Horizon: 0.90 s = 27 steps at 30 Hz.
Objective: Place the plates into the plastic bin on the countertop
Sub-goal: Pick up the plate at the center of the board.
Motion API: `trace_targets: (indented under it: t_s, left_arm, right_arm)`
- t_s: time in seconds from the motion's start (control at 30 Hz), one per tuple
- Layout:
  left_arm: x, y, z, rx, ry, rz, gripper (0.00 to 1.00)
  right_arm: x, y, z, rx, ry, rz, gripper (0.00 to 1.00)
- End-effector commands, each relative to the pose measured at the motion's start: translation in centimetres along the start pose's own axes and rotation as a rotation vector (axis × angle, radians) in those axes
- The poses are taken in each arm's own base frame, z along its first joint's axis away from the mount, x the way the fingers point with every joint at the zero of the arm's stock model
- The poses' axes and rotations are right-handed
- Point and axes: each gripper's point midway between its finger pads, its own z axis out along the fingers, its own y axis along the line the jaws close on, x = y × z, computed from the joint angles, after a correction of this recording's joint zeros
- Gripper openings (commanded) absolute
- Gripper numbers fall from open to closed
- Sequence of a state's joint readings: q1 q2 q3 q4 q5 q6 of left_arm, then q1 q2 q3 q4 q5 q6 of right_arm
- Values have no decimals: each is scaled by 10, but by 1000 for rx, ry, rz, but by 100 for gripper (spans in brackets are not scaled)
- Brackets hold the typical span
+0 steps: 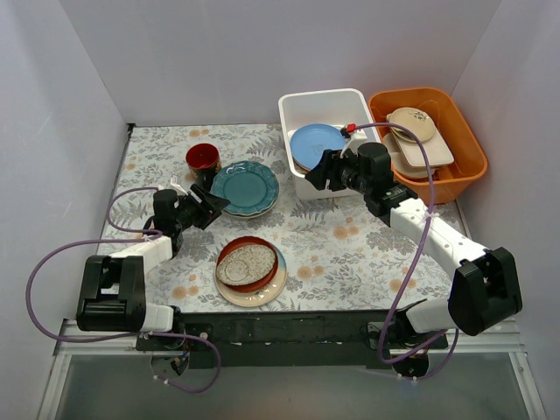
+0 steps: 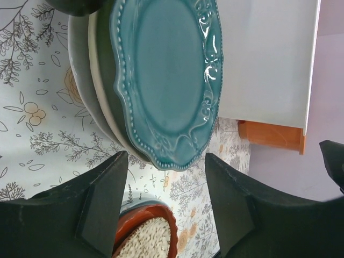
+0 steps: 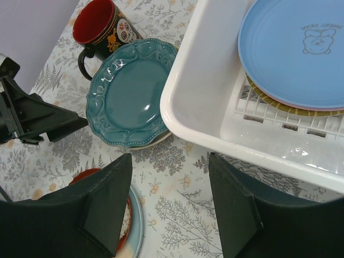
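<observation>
A teal plate (image 1: 246, 185) (image 2: 166, 75) (image 3: 129, 91) lies on a pale cream plate (image 2: 102, 107) on the countertop (image 1: 350, 245). My left gripper (image 1: 214, 203) (image 2: 166, 158) is open, and the teal plate's near rim reaches between its fingertips without touching them. The white plastic bin (image 1: 324, 94) (image 3: 193, 107) holds a light blue plate (image 1: 317, 144) (image 3: 295, 48) on a pink-rimmed woven one (image 3: 269, 95). My right gripper (image 1: 319, 172) (image 3: 169, 157) hangs open and empty over the countertop beside the bin's near wall. A red-brown plate with a speckled oval dish (image 1: 248, 264) rests on a cream-and-blue plate (image 1: 262, 293).
A dark-red cup (image 1: 202, 158) (image 3: 99, 27) stands just left of the teal plate. An orange tub (image 1: 455, 122) with beige and white dishes (image 1: 418, 131) sits right of the bin. Pale walls close in the back and both sides.
</observation>
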<state>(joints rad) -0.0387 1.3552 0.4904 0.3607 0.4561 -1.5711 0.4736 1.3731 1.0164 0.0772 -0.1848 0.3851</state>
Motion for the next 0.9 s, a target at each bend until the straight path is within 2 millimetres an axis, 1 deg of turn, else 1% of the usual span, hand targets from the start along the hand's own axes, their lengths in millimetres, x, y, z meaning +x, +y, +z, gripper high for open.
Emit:
trace_targets:
  t_s: [0.0,0.2,0.57,0.63,0.87]
  left_arm:
    - [-7,-7,3,42,4,17,58]
    - [-9,-6,7,57,12,11,58]
    - [-9,-17,7,125,17,-6,56]
    - [-7,-15,8,124,28,-21,56]
    - [-11,-15,14,134,21,-35,54]
  right_arm:
    - [-14,7,-6,-12,-45,-33,66]
    - [-12,6,-7,-7,-40,-32,66]
    - [-10,3,-8,8,-35,-30,66]
    - [-9,3,-8,4,-33,-30,66]
    - [-7,2,-7,2,-31,-31,66]
